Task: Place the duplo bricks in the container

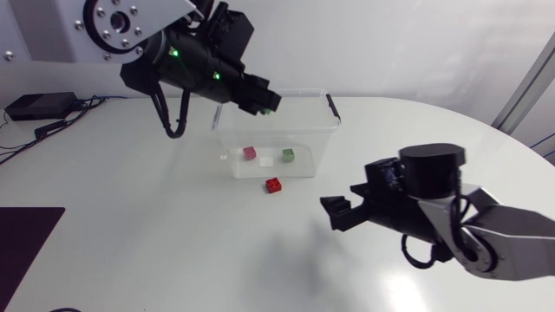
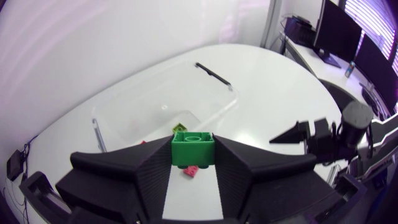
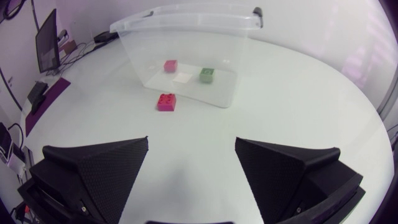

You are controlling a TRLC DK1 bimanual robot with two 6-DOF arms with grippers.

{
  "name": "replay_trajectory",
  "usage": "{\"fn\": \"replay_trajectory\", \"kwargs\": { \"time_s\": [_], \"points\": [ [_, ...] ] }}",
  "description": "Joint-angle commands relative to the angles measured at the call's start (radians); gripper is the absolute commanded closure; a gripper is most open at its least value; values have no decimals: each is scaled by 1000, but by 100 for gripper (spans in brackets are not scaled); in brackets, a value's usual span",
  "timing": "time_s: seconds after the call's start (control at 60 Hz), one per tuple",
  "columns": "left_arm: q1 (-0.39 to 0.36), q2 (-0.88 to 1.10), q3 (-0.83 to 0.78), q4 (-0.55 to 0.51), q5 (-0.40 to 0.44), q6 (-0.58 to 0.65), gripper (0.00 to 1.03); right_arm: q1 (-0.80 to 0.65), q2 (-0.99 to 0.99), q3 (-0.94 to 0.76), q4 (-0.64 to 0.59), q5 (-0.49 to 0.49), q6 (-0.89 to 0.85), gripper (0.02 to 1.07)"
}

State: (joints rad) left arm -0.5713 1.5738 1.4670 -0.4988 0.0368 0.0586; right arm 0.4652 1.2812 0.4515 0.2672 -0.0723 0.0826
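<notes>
Right gripper (image 1: 336, 215) (image 3: 191, 142) is sitting nearest, low over the table (image 1: 173, 225). Its fingers are spread wide, gripping nothing, and pointing toward the container.

Ahead of it a red brick (image 1: 273, 185) (image 3: 166, 102) is lying on the table, studs up. It's just outside the container's near wall, not in it.

Clear plastic container (image 1: 319, 143) (image 3: 186, 11) (image 2: 143, 84) is standing open, no lid on, with a black clip (image 1: 330, 106) (image 3: 257, 11) at its right end. Two bricks and a flat white label are resting on its floor in a loose row, none touching:
- pink brick (image 1: 250, 152) (image 3: 170, 65) on the left
- white label (image 1: 266, 160) (image 3: 183, 78) in the middle
- dull green brick (image 1: 287, 155) (image 3: 207, 75) on the right

Left gripper (image 1: 270, 102) (image 2: 193, 155) is hanging farthest back, high above the table. The left arm is coming in from the left side. Its fingers are pinching a bright green brick (image 2: 193, 145) from both sides at the tips, studs up, so this one is in the air and not in the container.

In the left wrist view the container is lying ahead of and below the held brick. The red brick (image 2: 190, 171) is peeking out under it, mostly hidden.
</notes>
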Motion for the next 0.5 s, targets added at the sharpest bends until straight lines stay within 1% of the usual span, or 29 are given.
{"fn": "replay_trajectory", "kwargs": {
  "time_s": [0.0,0.083,0.217,0.317,0.483],
  "points": [
    [41,20,9,62,-5,-42,79,58,115,64,40,35,37,6],
    [74,69,24,123,-9,-57,79,110,216,119,72,88,42,6],
    [102,167,70,169,-23,-63,79,165,329,214,90,134,55,6],
    [120,242,118,190,-28,-71,78,194,418,297,87,163,63,6],
    [143,368,234,192,-37,-80,78,210,563,427,72,195,91,6]
  ]
}}
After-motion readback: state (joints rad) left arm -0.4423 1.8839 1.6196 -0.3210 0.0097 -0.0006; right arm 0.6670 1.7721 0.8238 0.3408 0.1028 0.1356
